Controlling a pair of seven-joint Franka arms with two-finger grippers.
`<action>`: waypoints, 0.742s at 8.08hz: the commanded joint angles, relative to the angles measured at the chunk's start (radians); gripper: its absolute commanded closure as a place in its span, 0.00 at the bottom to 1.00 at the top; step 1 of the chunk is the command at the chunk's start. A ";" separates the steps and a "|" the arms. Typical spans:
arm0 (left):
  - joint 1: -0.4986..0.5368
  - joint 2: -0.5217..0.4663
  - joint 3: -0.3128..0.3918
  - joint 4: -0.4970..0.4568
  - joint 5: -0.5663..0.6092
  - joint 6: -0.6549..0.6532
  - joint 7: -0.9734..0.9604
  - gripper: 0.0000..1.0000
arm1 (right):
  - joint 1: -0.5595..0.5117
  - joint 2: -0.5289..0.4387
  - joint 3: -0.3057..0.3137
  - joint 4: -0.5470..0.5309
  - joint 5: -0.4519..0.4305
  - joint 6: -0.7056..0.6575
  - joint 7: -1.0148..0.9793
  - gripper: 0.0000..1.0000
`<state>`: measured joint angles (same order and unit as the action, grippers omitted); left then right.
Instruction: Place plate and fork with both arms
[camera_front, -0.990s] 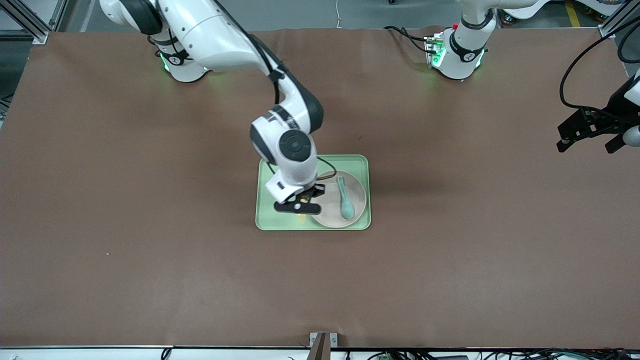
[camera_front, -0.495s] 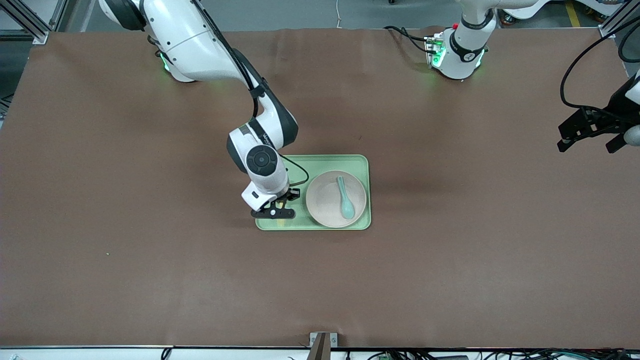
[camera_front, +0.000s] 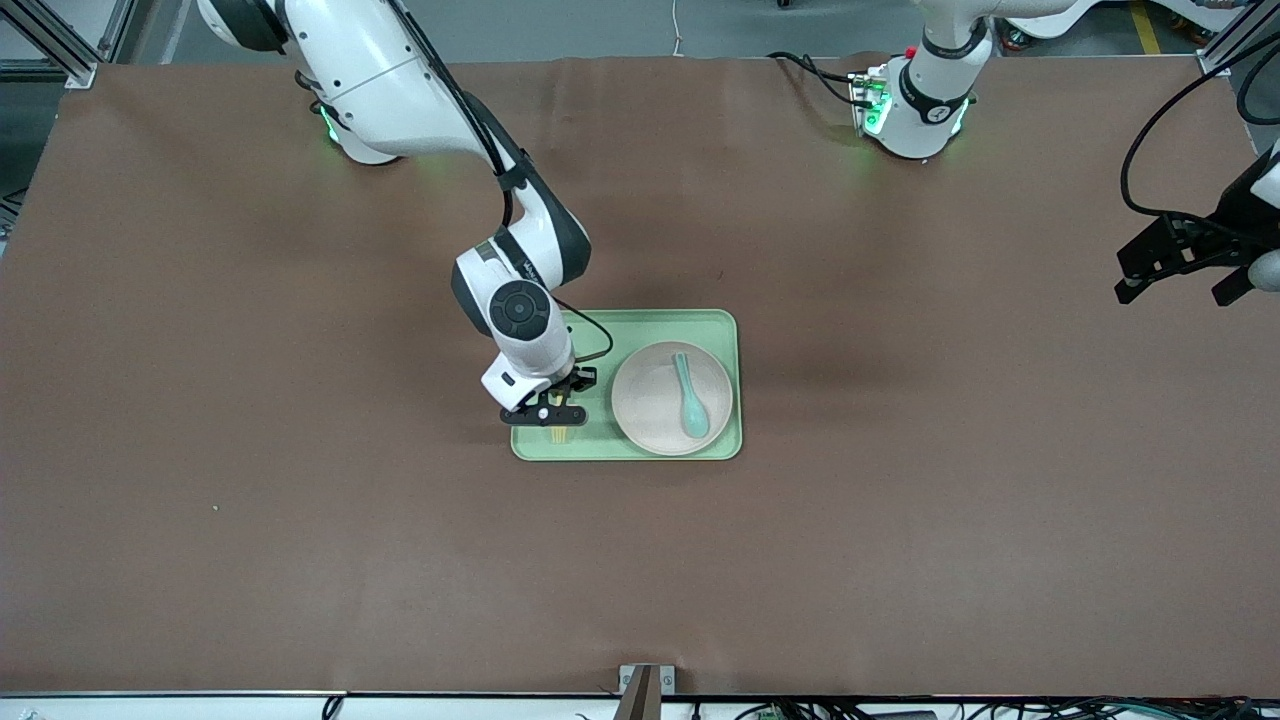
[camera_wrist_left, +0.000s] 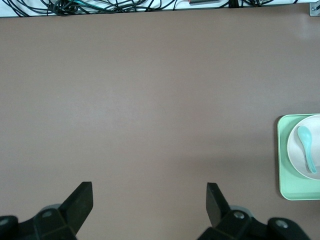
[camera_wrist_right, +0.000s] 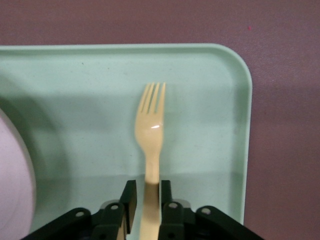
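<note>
My right gripper (camera_front: 552, 412) is opening around the handle of the pale-yellow fork (camera_wrist_right: 151, 131). It is low over the light-green tray (camera_front: 640, 325), at the tray's right-arm end, beside the beige plate (camera_front: 655, 410). The fork's tines (camera_front: 558, 435) point toward the front camera. I cannot tell whether the fork touches the tray. The plate lies on the tray toward the left arm's end, with a teal spoon (camera_front: 690, 398) on it. My left gripper (camera_front: 1180, 285) is open and empty, up in the air over the table's left-arm end (camera_wrist_left: 149, 192), waiting.
The tray's rim (camera_wrist_right: 247, 100) runs close beside the fork. The left wrist view shows the tray (camera_wrist_left: 283, 165) with the plate (camera_wrist_left: 298, 160) and spoon (camera_wrist_left: 306, 152) at its edge. Brown table (camera_front: 300, 520) lies around the tray.
My right gripper carried the fork from beside the plate to the tray's right-arm end, then shifted only slightly. The plate and spoon came fully into view. The left arm has not moved.
</note>
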<state>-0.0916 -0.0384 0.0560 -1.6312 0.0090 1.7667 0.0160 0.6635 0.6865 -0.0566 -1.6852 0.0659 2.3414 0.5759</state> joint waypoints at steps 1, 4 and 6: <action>0.001 -0.012 -0.001 0.010 -0.003 -0.021 0.004 0.00 | 0.005 -0.041 0.005 -0.048 0.014 0.004 -0.017 0.24; 0.000 -0.011 -0.001 0.010 -0.004 -0.021 0.002 0.00 | -0.027 -0.160 0.004 -0.044 0.014 -0.110 -0.017 0.17; 0.001 -0.009 -0.001 0.013 -0.010 -0.021 -0.001 0.00 | -0.111 -0.327 0.004 -0.041 0.014 -0.248 -0.031 0.18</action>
<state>-0.0915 -0.0388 0.0559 -1.6290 0.0075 1.7666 0.0160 0.5998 0.4704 -0.0669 -1.6704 0.0659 2.1366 0.5699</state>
